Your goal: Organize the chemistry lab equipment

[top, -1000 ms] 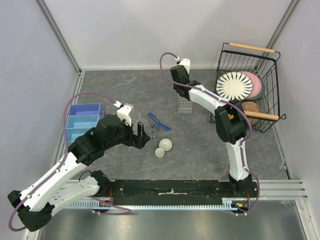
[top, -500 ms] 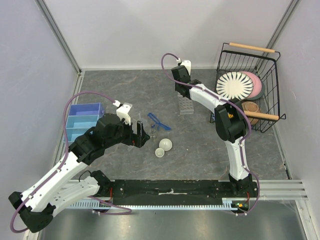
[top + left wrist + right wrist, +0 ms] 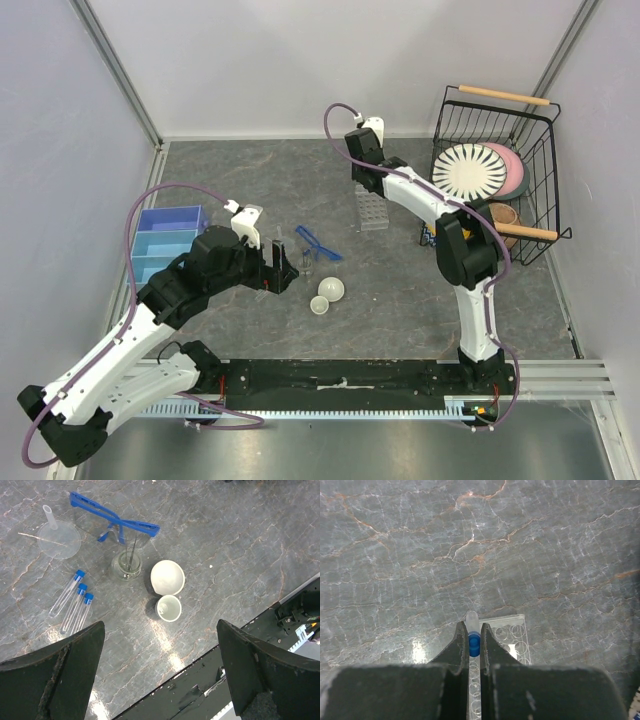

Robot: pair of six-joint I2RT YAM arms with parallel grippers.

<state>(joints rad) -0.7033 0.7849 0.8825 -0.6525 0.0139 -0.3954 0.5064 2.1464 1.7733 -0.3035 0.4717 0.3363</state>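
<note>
Tube, likely light, slick and brittle, sits pinched at its blue cap in the right jaws over the rack near the far edge of the bench; left jaws hang spread.

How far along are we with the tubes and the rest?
Done: nothing confirmable; what the rack holds is unclear. In hand: right gripper shut on one blue-capped tube over the rack. Remaining: three tubes lying below the open left gripper, plus safety glasses and two white dishes, all loose.
</note>
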